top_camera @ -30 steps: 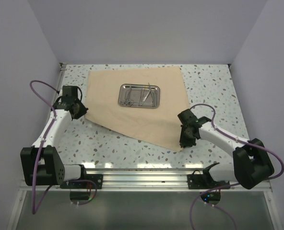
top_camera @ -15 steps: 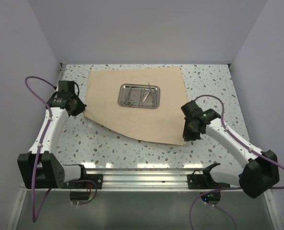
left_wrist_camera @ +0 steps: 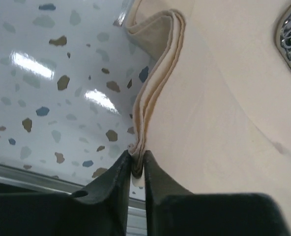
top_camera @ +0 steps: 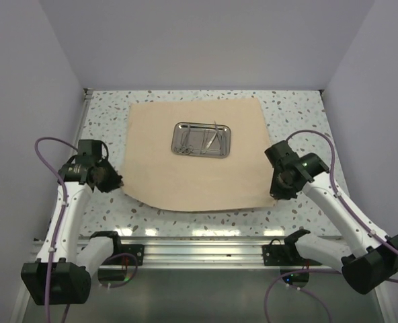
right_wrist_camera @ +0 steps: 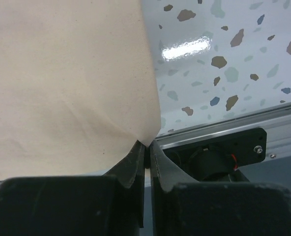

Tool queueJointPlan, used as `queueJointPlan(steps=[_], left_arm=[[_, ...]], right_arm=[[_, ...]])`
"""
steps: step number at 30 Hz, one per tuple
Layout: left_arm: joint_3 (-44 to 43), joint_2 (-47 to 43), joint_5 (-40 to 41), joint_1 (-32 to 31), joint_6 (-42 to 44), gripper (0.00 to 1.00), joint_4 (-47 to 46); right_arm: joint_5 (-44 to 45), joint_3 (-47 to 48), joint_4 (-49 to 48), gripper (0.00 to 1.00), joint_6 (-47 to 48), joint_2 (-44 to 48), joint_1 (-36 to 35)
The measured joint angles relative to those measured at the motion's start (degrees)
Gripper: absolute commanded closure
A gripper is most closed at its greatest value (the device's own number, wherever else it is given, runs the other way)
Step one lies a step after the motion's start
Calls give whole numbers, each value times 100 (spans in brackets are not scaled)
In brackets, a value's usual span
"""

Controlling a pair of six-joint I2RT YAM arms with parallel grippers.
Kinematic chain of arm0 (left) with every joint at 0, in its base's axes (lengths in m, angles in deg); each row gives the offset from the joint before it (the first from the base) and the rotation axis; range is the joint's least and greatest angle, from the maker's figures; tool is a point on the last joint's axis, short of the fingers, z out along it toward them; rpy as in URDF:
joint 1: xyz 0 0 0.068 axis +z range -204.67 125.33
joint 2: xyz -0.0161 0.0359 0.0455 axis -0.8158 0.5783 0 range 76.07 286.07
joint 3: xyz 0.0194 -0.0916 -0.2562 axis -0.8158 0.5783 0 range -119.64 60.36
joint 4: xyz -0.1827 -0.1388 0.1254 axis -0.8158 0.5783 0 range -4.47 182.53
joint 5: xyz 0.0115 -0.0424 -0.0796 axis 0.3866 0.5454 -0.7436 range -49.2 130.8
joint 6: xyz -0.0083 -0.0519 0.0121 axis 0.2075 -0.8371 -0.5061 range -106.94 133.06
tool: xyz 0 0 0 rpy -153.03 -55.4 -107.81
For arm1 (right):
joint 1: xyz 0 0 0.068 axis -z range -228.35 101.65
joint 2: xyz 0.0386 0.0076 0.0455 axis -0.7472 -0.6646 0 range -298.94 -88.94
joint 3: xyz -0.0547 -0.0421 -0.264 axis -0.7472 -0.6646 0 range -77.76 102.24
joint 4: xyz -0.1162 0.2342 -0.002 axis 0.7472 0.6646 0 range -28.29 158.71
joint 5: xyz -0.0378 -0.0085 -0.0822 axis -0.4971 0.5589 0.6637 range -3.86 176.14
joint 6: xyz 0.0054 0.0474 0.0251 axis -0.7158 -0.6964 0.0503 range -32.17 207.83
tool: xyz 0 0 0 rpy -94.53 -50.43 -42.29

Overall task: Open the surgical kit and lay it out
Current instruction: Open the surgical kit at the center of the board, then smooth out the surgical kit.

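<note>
Cloth between left gripper, right gripper

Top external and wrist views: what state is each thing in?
Large beige cloth wrap: opened, spread on the table.
Small shiny rectangular steel tray: uncovered, resting on the cloth.
Thin steel instruments: lying inside the tray.
Left gripper: shut on the cloth's near-left corner.
Right gripper: shut on its near-right corner.

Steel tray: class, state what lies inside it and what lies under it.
Inside the steel tray lie thin steel instruments, too small to count. Beneath it spreads the tan cloth; the tabletop there is covered.
</note>
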Motion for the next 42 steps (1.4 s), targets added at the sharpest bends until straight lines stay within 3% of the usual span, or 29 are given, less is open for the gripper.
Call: queueJointPlan(steps=[1,2,3,4,9,16,21,28,35,42], left_arm=[[83,-87,-28,0,-4,44,131],[149,-177,-57,0,35,32,264],[190,-256,-85,0,24,12,402],[210,-313,-85,0,13,4,505],[13,-402,-96,0,11,0,1169],[-1327,144,-116,0,33,1,1388],[-1419,994,-81,0,131,3,798],[-1591,2870,138,0,365,5,-693],[-2166,4686,417,0,658,19,-1954],[-2949,5886,529,2,776,28,-2400]], right_arm=[[52,9,26,36,11,52,7],[66,9,48,18,-9,83,11],[83,7,109,5,22,114,17],[87,2,170,2,59,136,33],[114,-22,326,2,85,181,52],[229,754,393,2,151,-170,118],[-37,951,-160,2,315,-929,463],[-863,1226,-1572,2,636,-2756,1696],[-946,2785,-2269,2,979,-4577,2127],[-892,3954,-2505,4,1049,-5952,2450]])
